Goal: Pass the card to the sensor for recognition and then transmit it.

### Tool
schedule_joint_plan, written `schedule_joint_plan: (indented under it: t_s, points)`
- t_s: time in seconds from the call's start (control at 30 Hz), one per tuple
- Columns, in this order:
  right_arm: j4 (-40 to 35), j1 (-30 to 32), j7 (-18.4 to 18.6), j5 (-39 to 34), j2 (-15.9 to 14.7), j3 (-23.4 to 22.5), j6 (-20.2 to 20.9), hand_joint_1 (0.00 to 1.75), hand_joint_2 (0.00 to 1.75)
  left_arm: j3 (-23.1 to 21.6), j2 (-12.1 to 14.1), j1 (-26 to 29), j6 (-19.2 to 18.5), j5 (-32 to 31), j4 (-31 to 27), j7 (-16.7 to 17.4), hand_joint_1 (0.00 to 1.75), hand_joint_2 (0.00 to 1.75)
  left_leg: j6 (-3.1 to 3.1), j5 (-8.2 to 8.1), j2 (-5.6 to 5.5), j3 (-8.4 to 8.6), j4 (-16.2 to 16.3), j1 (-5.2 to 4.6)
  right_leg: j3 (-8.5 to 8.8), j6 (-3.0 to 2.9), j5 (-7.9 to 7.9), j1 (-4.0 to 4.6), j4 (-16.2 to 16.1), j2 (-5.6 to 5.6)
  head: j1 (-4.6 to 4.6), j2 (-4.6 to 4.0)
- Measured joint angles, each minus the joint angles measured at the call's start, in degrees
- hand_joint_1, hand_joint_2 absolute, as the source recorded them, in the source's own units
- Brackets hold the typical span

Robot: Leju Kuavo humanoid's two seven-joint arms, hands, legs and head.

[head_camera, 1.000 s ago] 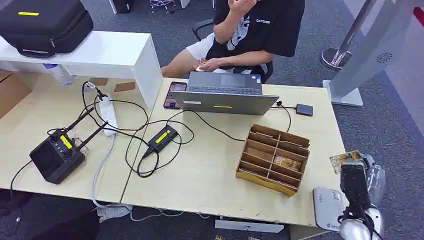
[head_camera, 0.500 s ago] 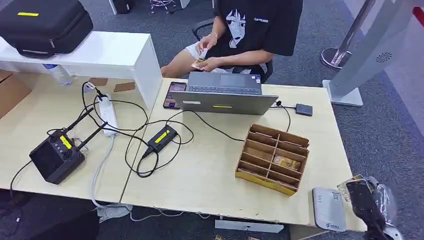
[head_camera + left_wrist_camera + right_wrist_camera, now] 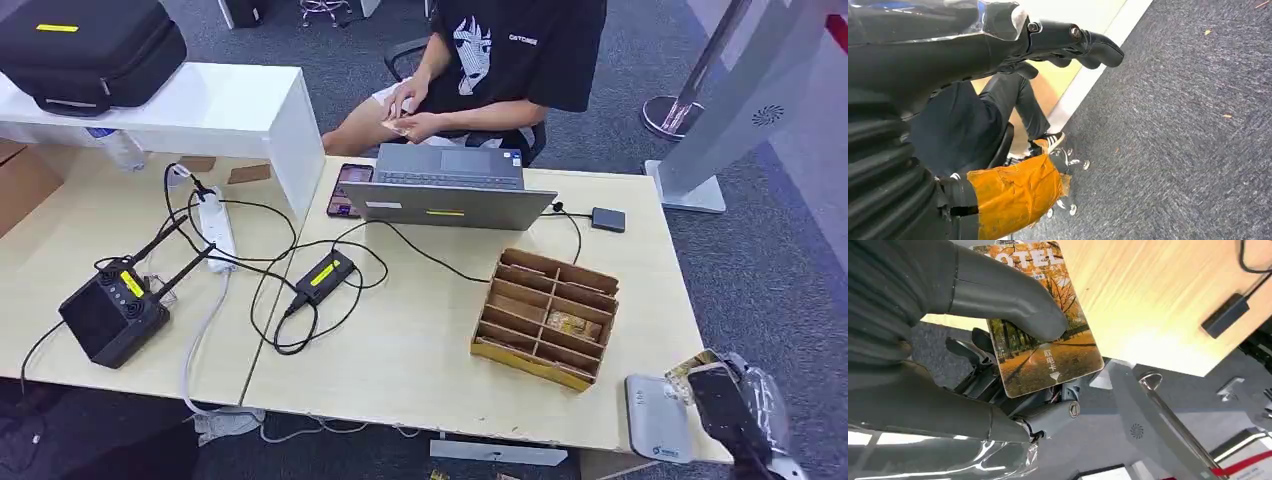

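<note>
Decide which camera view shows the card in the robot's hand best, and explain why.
The right wrist view: the card sits close up, pinched by the right hand, its autumn picture and print clear. The head view shows the card as a small sliver beside the sensor. The left wrist view faces the floor.

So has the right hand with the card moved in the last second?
Yes. The right hand carried the card down toward the white sensor, away from the wooden organizer.

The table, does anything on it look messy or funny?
Yes. Black cables lie tangled in loops between the power strip and the laptop. The white card reader also sits right at the table's front corner, close to the edge.
</note>
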Motion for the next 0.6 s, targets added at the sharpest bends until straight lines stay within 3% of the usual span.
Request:
schedule_joint_plan:
  t_s: [0.43,0.6]
  points:
    - [3.5,-0.6,2.7,5.8,-2.6,2.6,2.6,1.75,1.75,-0.9,0.5,0.0,0.0,0.3,0.2,0.1,0.00,1.75,0.00,0.00,0.00,0.00,0.0,0.00,0.01,0.00,0.00,0.00,0.0,0.00,0.00,0.00]
    - [3.7,-0.7,1.6,5.6,-2.6,3.3,0.0,1.75,1.75,-1.4,0.5,0.0,0.0,0.3,0.3,0.2,0.00,1.75,0.00,0.00,0.00,0.00,0.0,0.00,0.01,0.00,0.00,0.00,0.0,0.00,-0.02,0.00]
